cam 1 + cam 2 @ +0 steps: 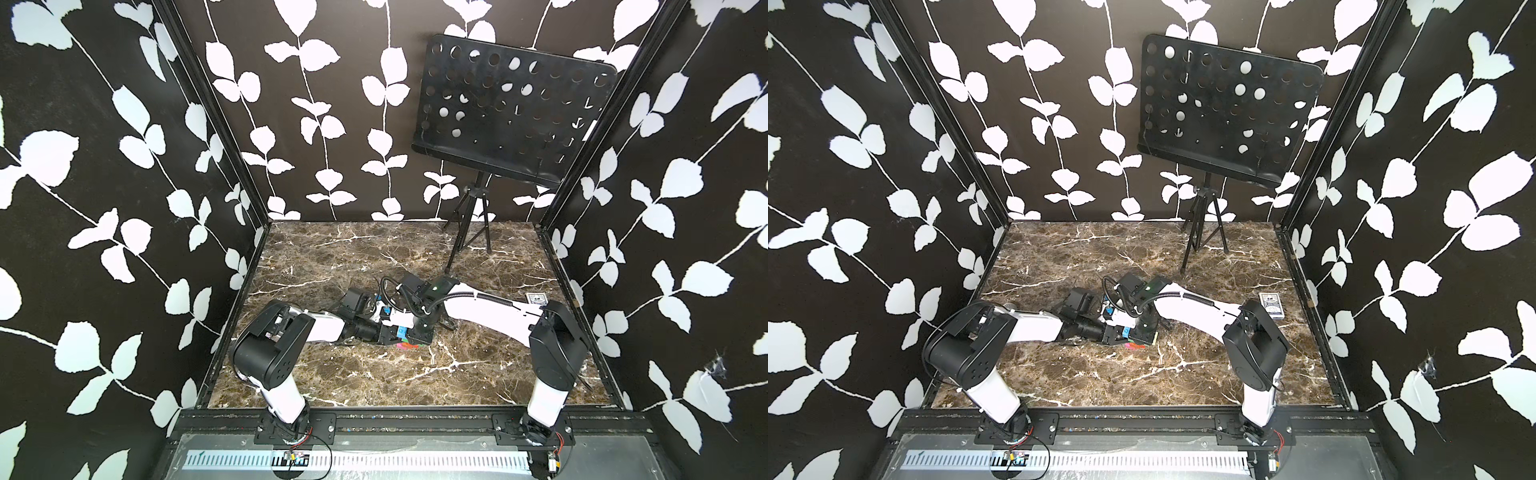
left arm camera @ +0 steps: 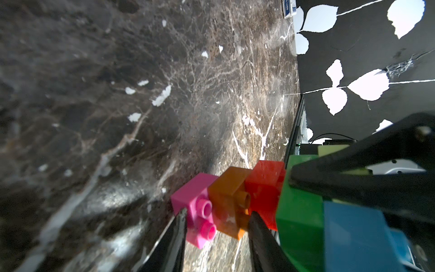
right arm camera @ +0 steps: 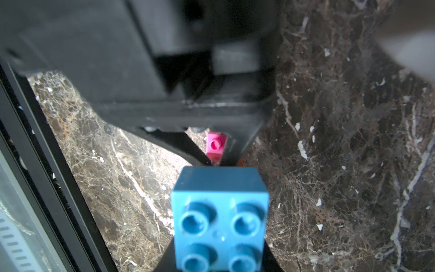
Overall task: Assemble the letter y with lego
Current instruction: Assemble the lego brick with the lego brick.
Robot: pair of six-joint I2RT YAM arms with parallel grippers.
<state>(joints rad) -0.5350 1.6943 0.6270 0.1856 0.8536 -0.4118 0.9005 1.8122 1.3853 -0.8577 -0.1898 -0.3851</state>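
Note:
The letter y [image 1: 404, 338] hangs just above the marble table [image 1: 374, 374] at its middle, held between both arms. In the left wrist view it runs from pink brick [image 2: 195, 207] through an orange and a red brick to the green crossbar [image 2: 299, 212], which carries a blue tip [image 2: 357, 233] and a partly hidden cream tip [image 2: 329, 149]. My left gripper [image 2: 217, 235] is shut on the pink and orange stem end. My right gripper [image 3: 219, 259] is shut on the top end, its fingers either side of the blue brick [image 3: 219, 219].
A blue-and-white card box [image 1: 536, 298] lies near the right wall. A black music stand [image 1: 511, 112] stands at the back right, its tripod legs [image 1: 465, 237] on the table. Patterned walls enclose three sides, with a black rail [image 1: 415, 419] in front.

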